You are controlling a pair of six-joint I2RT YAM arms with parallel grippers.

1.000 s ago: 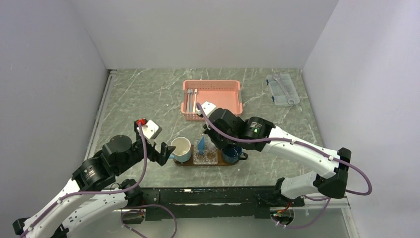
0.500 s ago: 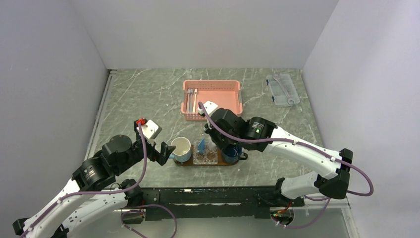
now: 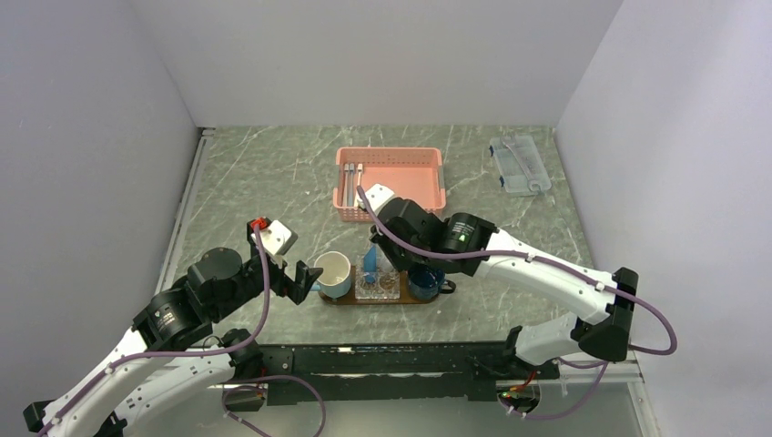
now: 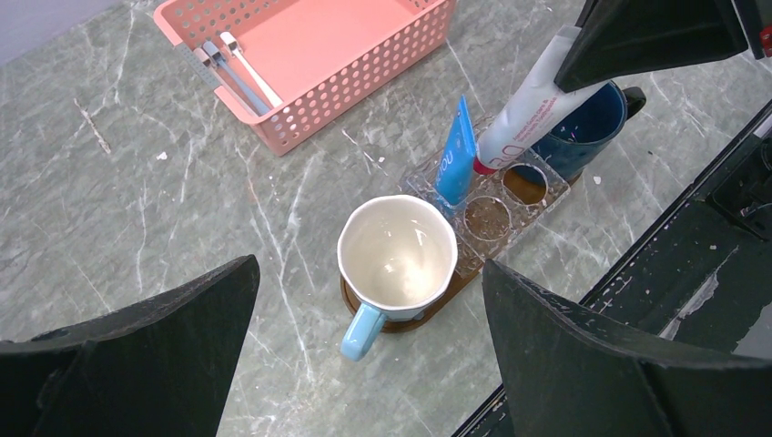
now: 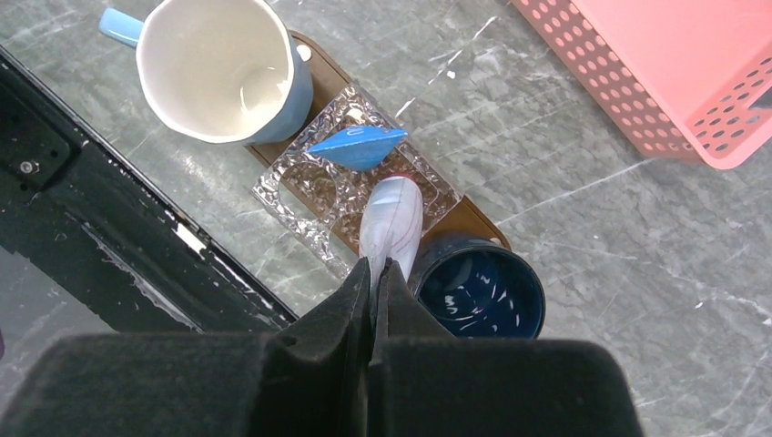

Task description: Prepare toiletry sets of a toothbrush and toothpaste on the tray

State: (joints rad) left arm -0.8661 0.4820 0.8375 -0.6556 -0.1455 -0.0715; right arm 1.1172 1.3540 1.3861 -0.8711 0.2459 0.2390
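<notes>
Marble top (image 3: 255,182): R hand (image 5: 375,266) pinches white tube (image 5: 390,218).

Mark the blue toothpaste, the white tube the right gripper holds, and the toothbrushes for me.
blue toothpaste (image 4: 453,157): left wrist view, middle of the tube body.
white tube (image 4: 531,114): left wrist view, middle of the body.
toothbrushes (image 4: 235,77): left wrist view, on the handles.

The top camera looked down from behind the arms (image 3: 546,271), far off; both wrist cameras looked steeply down, the right seemingly nearer, all sharing the tray (image 5: 469,218)
</notes>
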